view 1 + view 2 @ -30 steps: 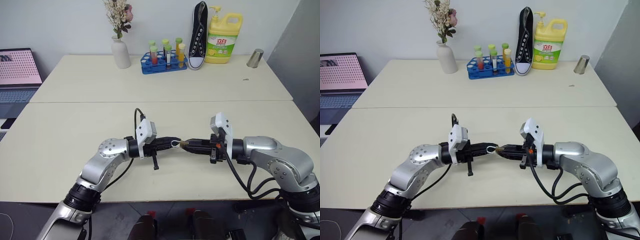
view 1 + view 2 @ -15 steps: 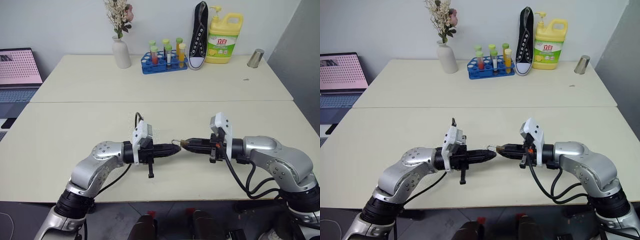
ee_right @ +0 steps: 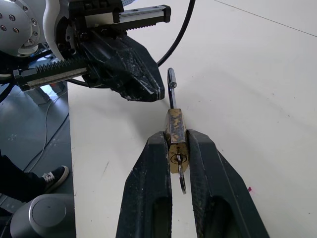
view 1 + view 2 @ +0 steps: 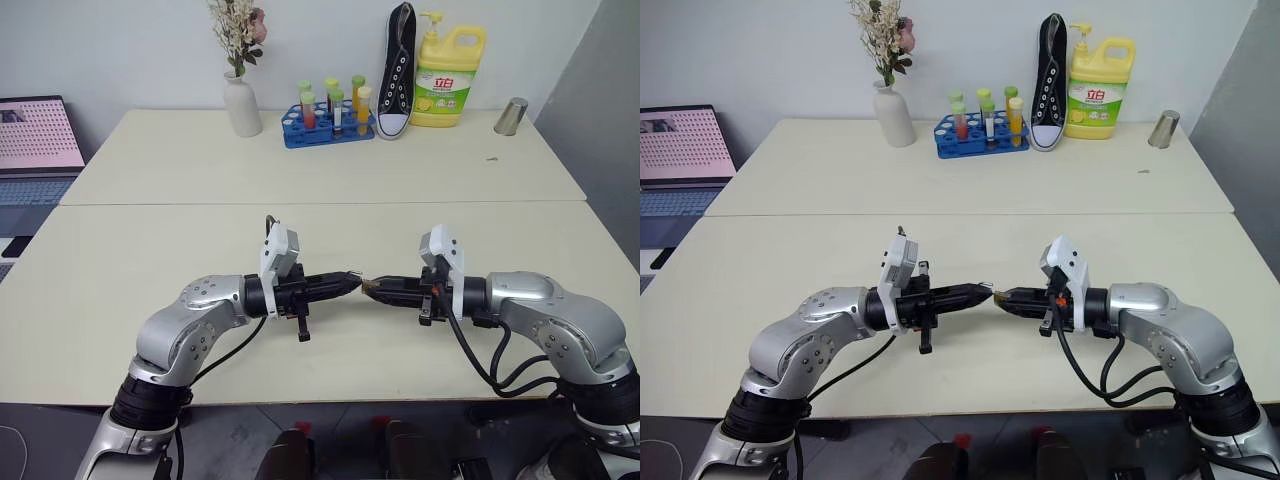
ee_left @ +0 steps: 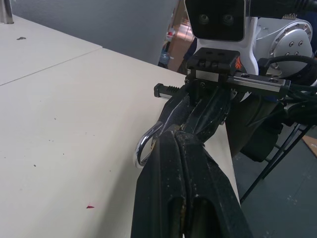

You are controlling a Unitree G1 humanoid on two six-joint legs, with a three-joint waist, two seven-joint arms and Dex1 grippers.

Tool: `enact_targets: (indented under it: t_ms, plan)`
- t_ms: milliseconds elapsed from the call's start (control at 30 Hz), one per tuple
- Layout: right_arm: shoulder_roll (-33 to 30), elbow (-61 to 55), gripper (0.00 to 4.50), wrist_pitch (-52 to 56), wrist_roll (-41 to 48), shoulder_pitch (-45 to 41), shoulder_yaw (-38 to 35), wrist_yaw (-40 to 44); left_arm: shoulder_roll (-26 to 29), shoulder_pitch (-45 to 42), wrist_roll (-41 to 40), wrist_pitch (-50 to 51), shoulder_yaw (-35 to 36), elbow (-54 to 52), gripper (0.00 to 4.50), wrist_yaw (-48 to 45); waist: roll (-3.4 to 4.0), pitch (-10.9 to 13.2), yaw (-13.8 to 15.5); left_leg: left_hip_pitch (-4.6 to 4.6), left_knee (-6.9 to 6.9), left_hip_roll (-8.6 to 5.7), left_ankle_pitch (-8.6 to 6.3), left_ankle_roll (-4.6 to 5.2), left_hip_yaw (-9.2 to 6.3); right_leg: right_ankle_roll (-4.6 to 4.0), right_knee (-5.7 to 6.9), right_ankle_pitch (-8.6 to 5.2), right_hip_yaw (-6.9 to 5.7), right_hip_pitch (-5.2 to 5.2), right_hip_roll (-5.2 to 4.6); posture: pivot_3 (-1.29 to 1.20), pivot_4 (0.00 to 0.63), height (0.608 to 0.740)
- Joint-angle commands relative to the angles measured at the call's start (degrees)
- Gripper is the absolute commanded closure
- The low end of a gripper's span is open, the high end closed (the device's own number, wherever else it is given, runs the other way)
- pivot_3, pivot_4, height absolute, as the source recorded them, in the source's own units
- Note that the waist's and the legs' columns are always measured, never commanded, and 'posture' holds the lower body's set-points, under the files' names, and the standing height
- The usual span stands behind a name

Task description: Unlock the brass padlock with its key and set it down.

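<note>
Brass rectangular padlock (image 3: 176,135) pinched between right gripper (image 3: 174,148) fingers above tabletop, small silvery key (image 3: 181,178) in keyhole, shackle toward left gripper (image 3: 148,91), whose fingers are pressed together, apparently positioned to pull shackle.

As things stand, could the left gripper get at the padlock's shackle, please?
Probably yes: the shut left gripper sits right at the shackle of the brass padlock, which the right gripper clamps above the table, with nothing between them.
</note>
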Motion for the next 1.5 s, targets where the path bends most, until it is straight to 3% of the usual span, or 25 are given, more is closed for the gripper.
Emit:
enact_targets:
  t_ms: [33,67,100,200,367,633,933,1067,1333,1500]
  plan:
    - [0.2,-0.8,4.37,-0.4,0.5,-0.3,-0.9,0.6,2.2,0.7,3.1,-4.4,0.9,-3.0,4.5,-2.2,0.01,0.0,0.0,0.0,-0.01,0.0,0.0,0.0,0.0,0.0,0.0,0.0,0.0,0.0,0.0,0.0,0.15,0.74]
    - [0.2,-0.7,4.37,-0.2,0.6,-0.3,-1.0,0.5,2.8,1.0,4.0,-5.8,1.2,-3.1,4.5,-2.7,0.01,0.0,0.0,0.0,-0.01,0.0,0.0,0.0,-0.01,0.0,0.0,0.0,-0.01,0.0,0.0,0.0,0.15,0.74]
    - [0.1,-0.4,4.37,0.5,0.8,-0.3,-1.2,0.4,5.4,1.8,10.9,-15.4,0.1,-2.2,4.5,-4.8,0.02,0.0,0.0,0.0,-0.01,0.01,0.0,0.0,0.0,0.0,-0.01,0.0,0.0,0.0,0.0,0.0,0.15,0.74]
    - [-0.3,0.2,4.37,1.9,0.9,-0.5,-1.2,0.5,8.7,3.2,22.5,-32.8,-1.1,1.2,3.98,-7.0,0.06,0.0,0.1,0.01,-0.06,0.0,0.0,-0.02,0.01,-0.01,-0.07,0.0,0.01,-0.01,0.0,0.0,0.15,0.74]
    - [0.5,1.6,4.37,5.7,1.7,-1.4,-0.2,0.4,10.6,4.7,29.6,-49.1,-2.6,7.7,2.49,-10.0,0.07,0.0,0.3,-0.03,-0.09,0.04,0.0,-0.01,0.01,-0.02,-0.2,0.0,0.02,0.01,-0.1,0.0,0.15,0.74]
    - [5.9,10.7,4.37,11.1,0.2,-5.8,3.6,-1.3,9.3,4.6,33.2,-58.7,-1.9,13.3,0.0,-6.7,0.1,0.1,0.0,-0.13,-0.12,0.03,-0.01,0.01,-0.02,-0.02,-0.23,0.01,-0.04,-0.06,-0.1,0.0,0.15,0.74]
    - [7.6,23.7,4.37,6.6,-9.6,-11.1,8.8,-1.3,9.4,5.3,31.3,-57.6,-1.3,13.5,0.0,-5.2,0.12,0.1,0.0,-0.17,-0.13,-0.01,-0.01,0.01,-0.03,-0.02,-0.19,0.01,-0.05,-0.14,-0.1,0.0,0.15,0.74]
    - [5.5,23.9,2.92,3.5,-12.9,-11.2,8.8,0.2,9.4,6.3,29.8,-54.3,-1.0,12.2,0.0,-4.7,0.13,0.1,-0.1,-0.18,-0.13,-0.01,-0.01,0.0,-0.02,-0.02,-0.16,0.0,-0.04,-0.17,-0.11,0.0,0.15,0.74]
    - [-4.2,13.2,0.06,-3.9,-17.3,-5.8,6.5,3.3,9.4,6.7,27.7,-45.3,-0.1,9.9,0.0,-3.8,0.14,0.1,0.0,-0.36,-0.08,-0.02,-0.01,0.01,-0.01,-0.02,-0.06,0.0,-0.05,-0.37,-0.1,0.0,0.15,0.74]
    - [-10.3,-0.3,0.02,-10.1,-15.5,2.4,-0.4,6.1,10.6,6.4,25.7,-36.1,0.2,6.2,0.0,-4.6,0.14,0.1,0.0,-0.67,0.03,-0.01,-0.01,0.0,-0.03,-0.02,0.02,0.0,-0.06,-0.63,-0.11,0.0,0.15,0.74]
